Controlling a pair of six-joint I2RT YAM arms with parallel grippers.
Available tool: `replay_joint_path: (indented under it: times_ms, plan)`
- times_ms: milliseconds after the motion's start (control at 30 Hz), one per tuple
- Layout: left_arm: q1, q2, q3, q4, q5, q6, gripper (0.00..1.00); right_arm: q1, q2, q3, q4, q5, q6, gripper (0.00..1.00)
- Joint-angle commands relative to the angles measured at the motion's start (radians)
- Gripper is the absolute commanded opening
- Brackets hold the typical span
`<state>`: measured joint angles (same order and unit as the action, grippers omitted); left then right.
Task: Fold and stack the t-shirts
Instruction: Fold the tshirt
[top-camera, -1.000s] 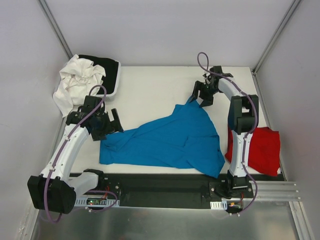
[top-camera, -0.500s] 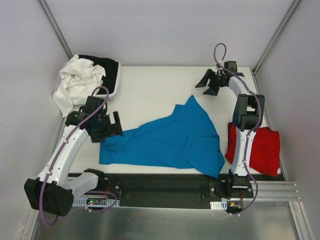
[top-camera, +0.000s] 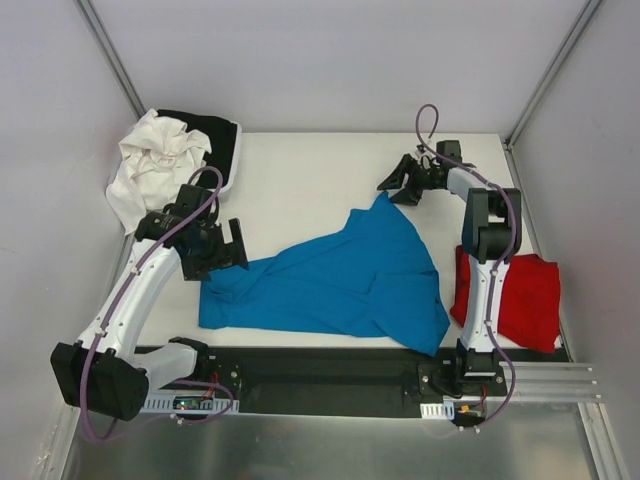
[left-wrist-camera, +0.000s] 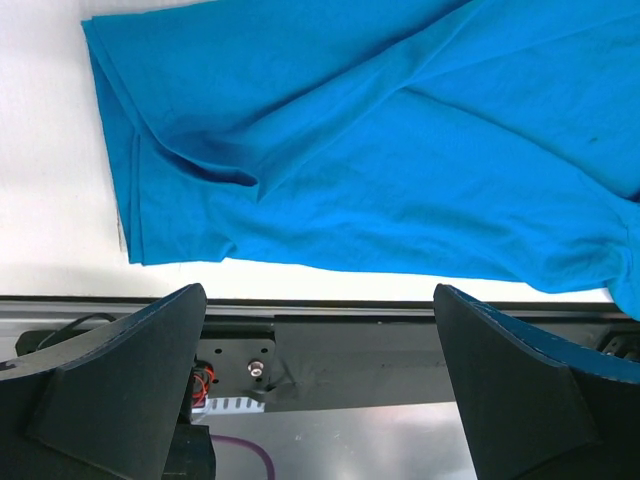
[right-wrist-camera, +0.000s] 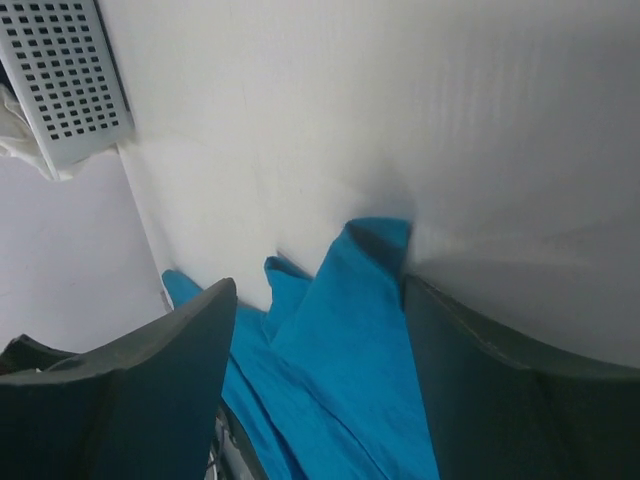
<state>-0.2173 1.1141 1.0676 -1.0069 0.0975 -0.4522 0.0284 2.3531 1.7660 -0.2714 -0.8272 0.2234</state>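
Holds the left jaws spread as wide as they go, clamped on nothing, hovering over the near-left end of the turquoise t-shirt (top-camera: 340, 285). Shows, from the left wrist, both dark fingers (left-wrist-camera: 110, 380) far apart at the bottom corners, with the shirt's hemmed edge and a soft fold beyond them on the white surface (top-camera: 300, 180), and the black base rail (left-wrist-camera: 350, 350) nearer in.

Keeps the right jaws apart too, a little less wide and empty, out at the far side just beyond the shirt's pointed far tip. Frames that tip, from the right wrist, between the two fingers (right-wrist-camera: 130, 380). Cannot tell whether either finger brushes the cloth.

Finds the turquoise t-shirt rumpled and half spread across the middle of the surface, broad end to the near left, narrow tip to the far right. Finds the red t-shirt (top-camera: 525, 300) in a compact block at the near-right corner, just beside the turquoise one, behind the right arm.

Shows a white garment (top-camera: 150, 165) and a black garment (top-camera: 215, 135) heaped at the far-left corner on a white perforated tray (top-camera: 233, 168).
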Motion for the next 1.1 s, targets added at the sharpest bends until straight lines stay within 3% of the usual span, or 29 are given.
replay_joint_path:
  times_ms: [0,33,167,200,233,467,767,1067]
  plan:
    - [-0.013,0.01,0.043,-0.022,-0.008,0.02,0.98,0.047,-0.038,-0.081,0.003,-0.004,-0.032,0.63]
    - [-0.013,0.01,0.043,-0.022,-0.008,0.018,0.98,0.048,-0.043,-0.092,0.006,-0.004,-0.029,0.47]
    - [-0.013,0.0,0.031,-0.021,-0.009,0.015,0.98,0.059,-0.064,-0.134,0.02,0.005,-0.025,0.17]
    - [-0.013,-0.002,0.028,-0.019,-0.008,0.014,0.99,0.057,-0.067,-0.138,0.02,0.01,-0.024,0.05]
    - [-0.013,-0.008,0.025,-0.021,-0.008,0.014,0.98,0.057,-0.069,-0.142,0.02,0.014,-0.025,0.01]
    - [-0.011,-0.031,-0.001,-0.015,-0.008,0.009,0.98,0.056,-0.135,-0.155,0.003,0.06,-0.027,0.01]
    - [-0.013,-0.031,-0.054,0.044,0.028,-0.013,0.99,0.057,-0.339,-0.2,-0.071,0.082,-0.05,0.01]
    - [-0.013,0.01,-0.135,0.071,0.015,-0.063,0.98,0.103,-0.506,-0.372,-0.149,0.112,-0.096,0.01]
